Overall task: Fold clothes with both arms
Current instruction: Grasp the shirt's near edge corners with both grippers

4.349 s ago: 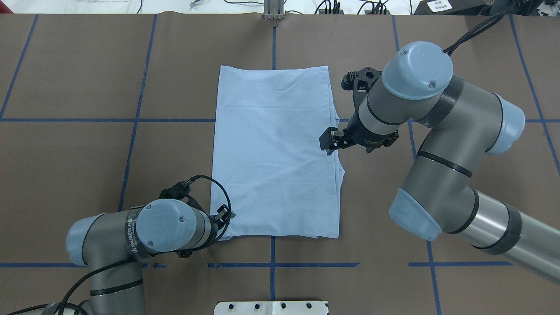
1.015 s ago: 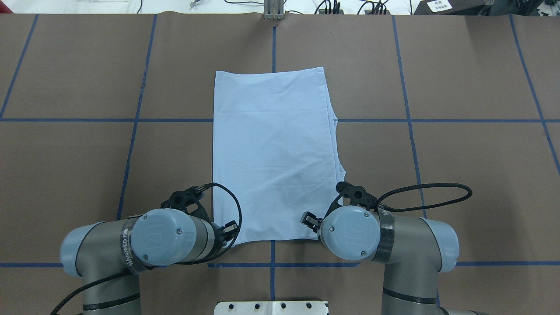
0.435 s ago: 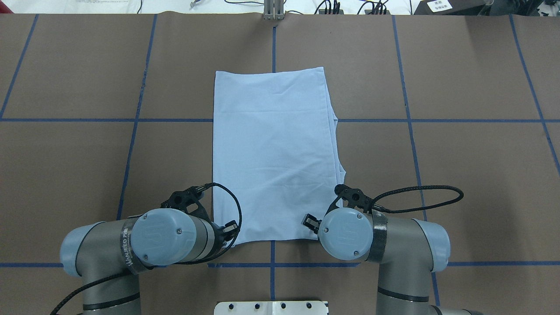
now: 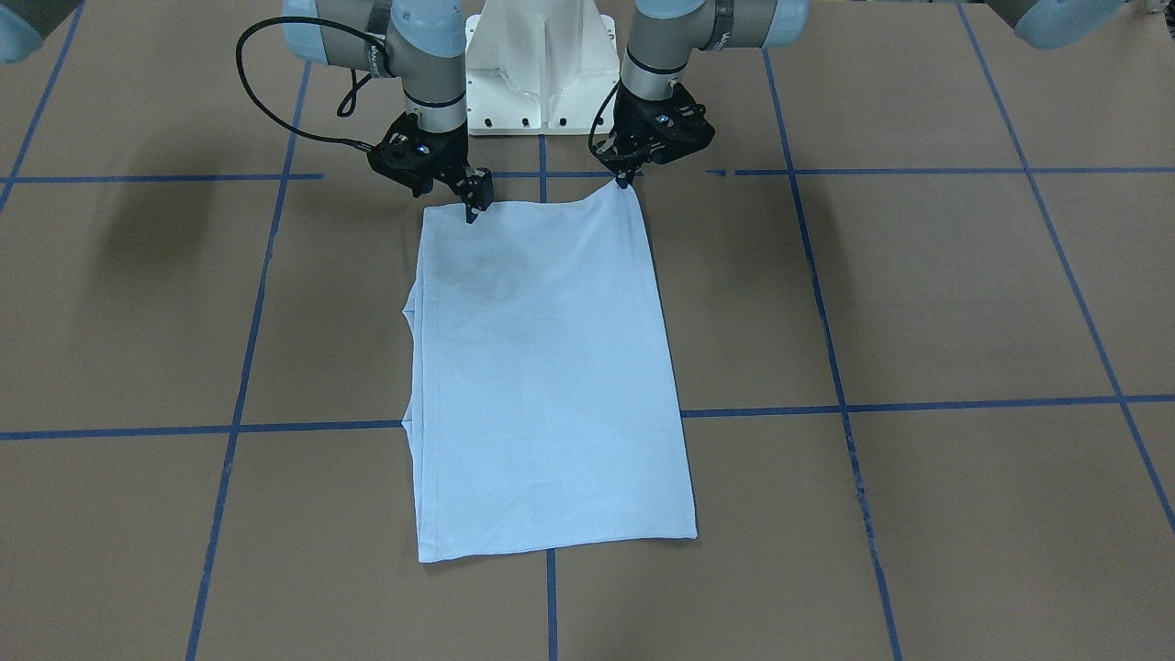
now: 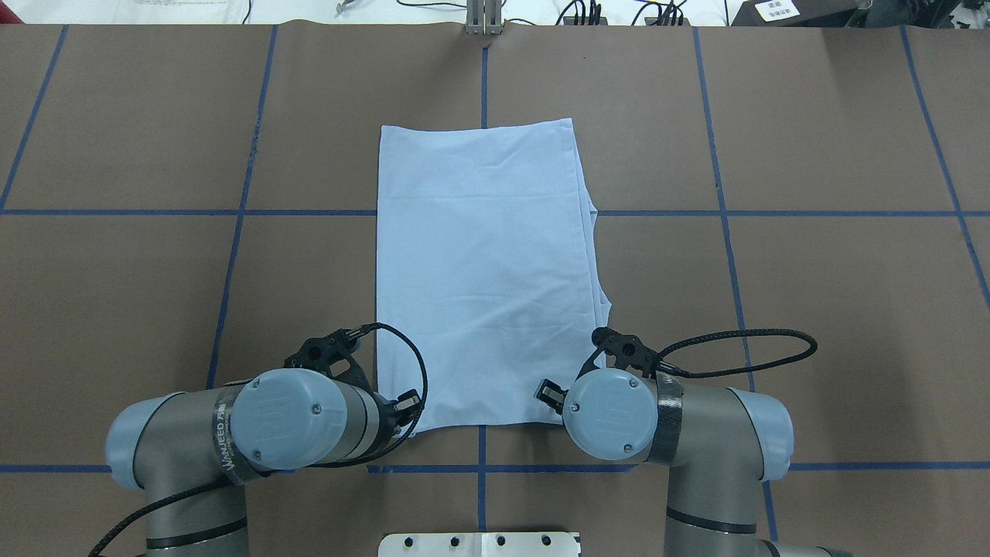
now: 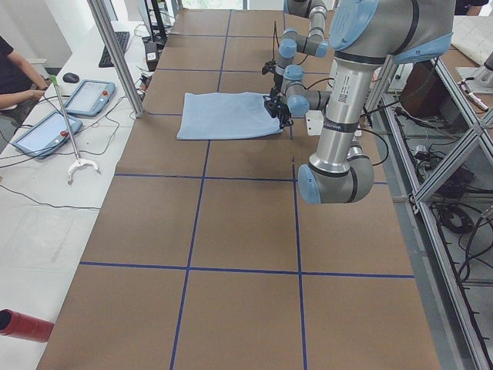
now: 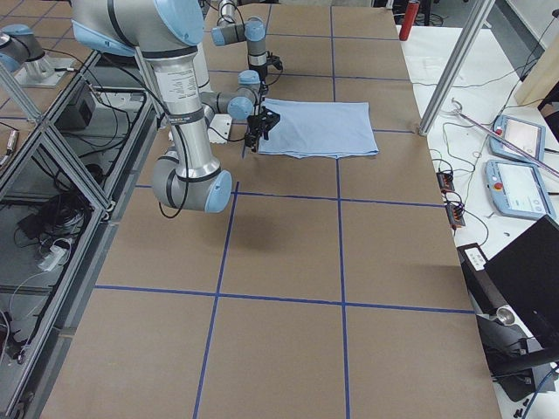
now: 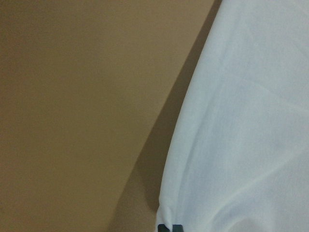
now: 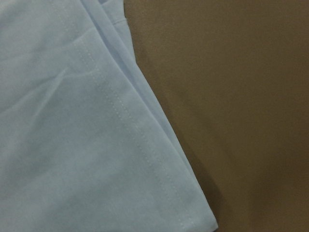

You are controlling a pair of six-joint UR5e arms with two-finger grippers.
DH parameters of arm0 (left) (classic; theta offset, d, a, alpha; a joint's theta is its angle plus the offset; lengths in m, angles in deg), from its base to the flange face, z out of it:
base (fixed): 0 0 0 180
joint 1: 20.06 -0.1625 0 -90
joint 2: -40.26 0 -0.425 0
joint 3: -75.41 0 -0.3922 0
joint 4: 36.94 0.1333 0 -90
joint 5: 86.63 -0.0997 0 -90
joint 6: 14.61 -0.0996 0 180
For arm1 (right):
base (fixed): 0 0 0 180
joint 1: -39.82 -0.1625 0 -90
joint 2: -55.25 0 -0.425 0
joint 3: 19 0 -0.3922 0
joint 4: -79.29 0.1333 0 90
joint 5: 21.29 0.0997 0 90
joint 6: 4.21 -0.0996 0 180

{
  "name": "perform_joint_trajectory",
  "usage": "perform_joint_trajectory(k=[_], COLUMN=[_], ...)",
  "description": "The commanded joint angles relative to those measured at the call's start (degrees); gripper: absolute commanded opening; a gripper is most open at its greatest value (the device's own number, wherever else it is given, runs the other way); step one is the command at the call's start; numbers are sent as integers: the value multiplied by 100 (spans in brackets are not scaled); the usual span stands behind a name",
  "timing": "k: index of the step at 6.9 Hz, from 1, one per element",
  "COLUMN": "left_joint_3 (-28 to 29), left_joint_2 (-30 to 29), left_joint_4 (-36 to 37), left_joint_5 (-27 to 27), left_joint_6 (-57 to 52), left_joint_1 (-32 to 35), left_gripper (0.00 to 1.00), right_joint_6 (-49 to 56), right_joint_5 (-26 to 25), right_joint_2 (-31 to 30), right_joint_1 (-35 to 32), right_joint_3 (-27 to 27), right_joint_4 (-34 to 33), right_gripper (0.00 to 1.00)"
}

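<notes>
Overhead exterior: left claw [image 5: 408, 406] tight on T-shirt [image 5: 483, 255] corner; right claw [image 5: 549, 392] half hidden, grip indiscernible.

Light: bright, even, overhead.
Shadows: soft patches on the table [image 4: 156, 234]; a dark band along the shirt [image 8: 241, 121] edge.
Focus: wrist views soft, others sharp.

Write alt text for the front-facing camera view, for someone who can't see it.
A light blue T-shirt, folded into a long rectangle, lies flat on a brown table with blue tape lines. At its edge nearest the robot, the left gripper pinches one corner and the right gripper points down at the other.
</notes>
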State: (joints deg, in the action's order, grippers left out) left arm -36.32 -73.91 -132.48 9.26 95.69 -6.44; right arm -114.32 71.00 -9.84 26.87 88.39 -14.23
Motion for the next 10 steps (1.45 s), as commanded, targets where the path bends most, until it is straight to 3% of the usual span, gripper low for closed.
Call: perform_joint_trajectory(k=[1,3,5,6,8,10], left_joint_3=[2,-7,-7,-7,-7,-7], left_joint_2=[0,9,9,9,9,9], left_joint_4=[0,0,0,0,0,0], left_joint_5=[-1,-1,-9,-9,-9,-9], left_joint_6=[0,0,0,0,0,0], left_joint_1=[0,0,9,26,35,35], left_gripper=[0,0,0,0,0,0], right_joint_6=[-1,-1,-10,-10,-1,8], right_joint_5=[0,-9,0,0,0,17], right_joint_2=[5,-4,-13,-4,14,171], right_joint_1=[3,3,3,3,3,-102], right_joint_3=[-16,-16,-34,-34,-25,-7], right_joint_4=[0,78,272,272,281,281], right_gripper=[100,98,39,21,4,0])
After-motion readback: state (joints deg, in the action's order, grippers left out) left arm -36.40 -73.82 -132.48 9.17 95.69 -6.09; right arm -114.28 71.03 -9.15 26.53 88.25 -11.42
